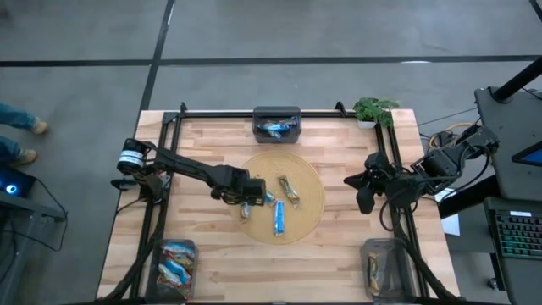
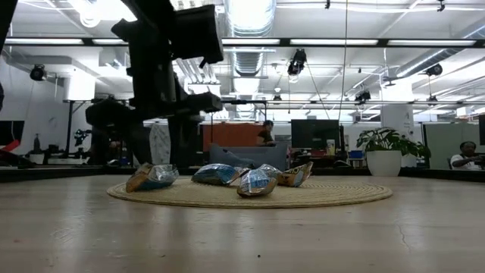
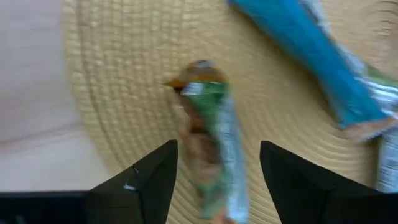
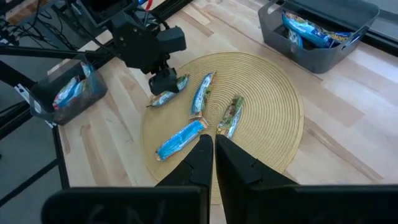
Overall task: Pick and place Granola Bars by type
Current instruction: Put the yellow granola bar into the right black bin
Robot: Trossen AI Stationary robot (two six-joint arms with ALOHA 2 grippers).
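Observation:
Several foil-wrapped granola bars lie flat on a round woven mat (image 1: pixel 309 222). One green-and-brown bar (image 3: pixel 208 134) (image 1: pixel 245 211) lies near the mat's left rim. My left gripper (image 3: pixel 217 148) (image 1: pixel 249 200) (image 4: pixel 163 84) points down over this bar, open, one finger on each side of it, and I see no touch. A bright blue bar (image 3: pixel 314 59) (image 1: pixel 278 219) lies close beside it, and another green-brown bar (image 1: pixel 289 191) lies farther right. My right gripper (image 4: pixel 213 146) (image 1: pixel 359 191) is shut with nothing in it, raised over the table's right side.
Three grey bins stand at the table's edges. The far-middle bin (image 1: pixel 277 124) holds blue bars, the near-left bin (image 1: pixel 173 261) holds several mixed bars, and the near-right bin (image 1: pixel 383 266) holds a brown one. A potted plant (image 1: pixel 373 110) stands at the far right. Bare wood surrounds the mat.

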